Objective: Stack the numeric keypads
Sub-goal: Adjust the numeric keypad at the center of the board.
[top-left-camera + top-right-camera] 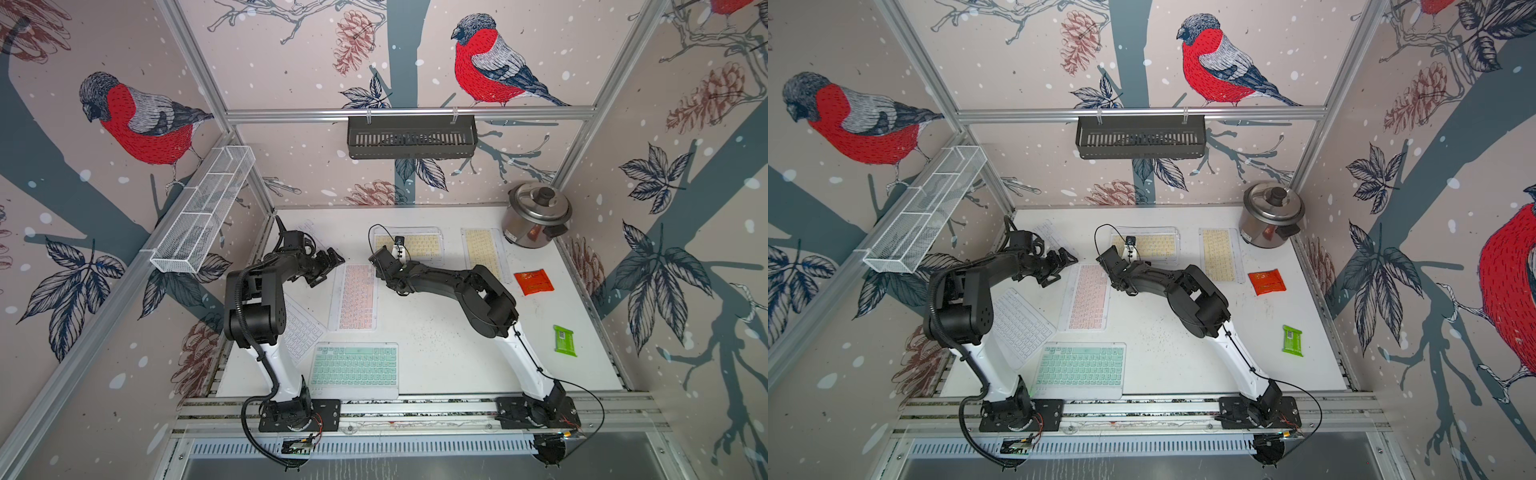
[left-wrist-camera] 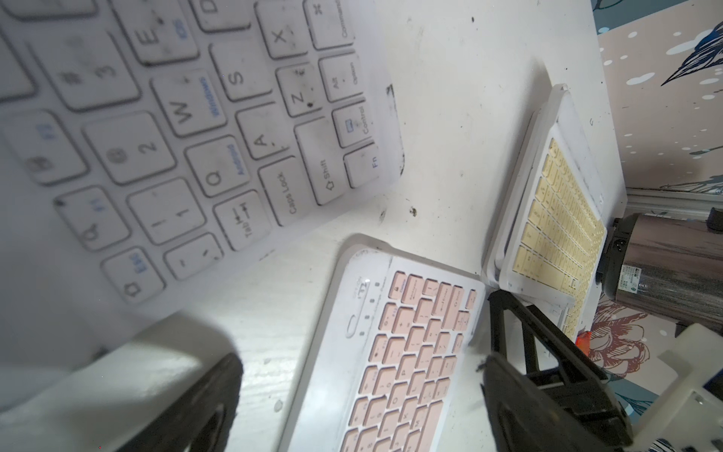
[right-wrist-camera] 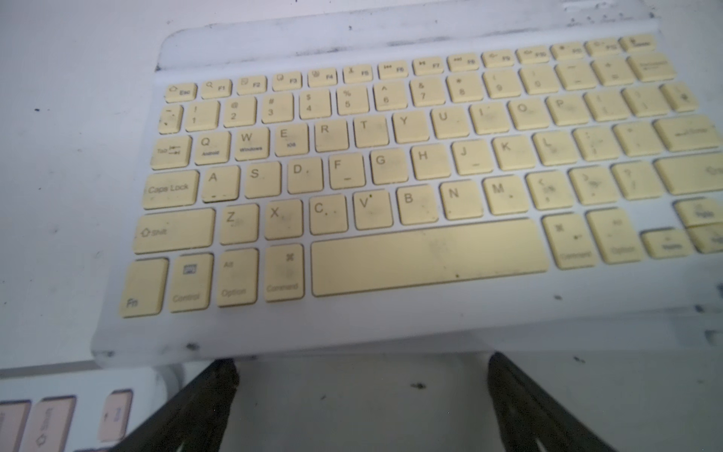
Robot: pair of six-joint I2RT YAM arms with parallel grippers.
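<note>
Several keyboards lie flat and apart on the white table (image 1: 436,332): a pink-keyed one (image 1: 353,297) in the middle, a mint one (image 1: 354,365) at the front, a white one (image 1: 301,330) partly under my left arm, and two yellow ones at the back (image 1: 409,245) (image 1: 482,253). Another white one (image 2: 156,137) lies at the back left. My left gripper (image 1: 328,270) hangs open over the pink keyboard's (image 2: 410,352) far left corner. My right gripper (image 3: 362,366) is open and empty, its fingertips at the near edge of the yellow keyboard (image 3: 352,176).
A steel rice cooker (image 1: 536,216) stands at the back right corner. A red packet (image 1: 533,281) and a green packet (image 1: 565,340) lie along the right side. A white mesh basket (image 1: 203,210) and a black basket (image 1: 411,137) hang on the walls.
</note>
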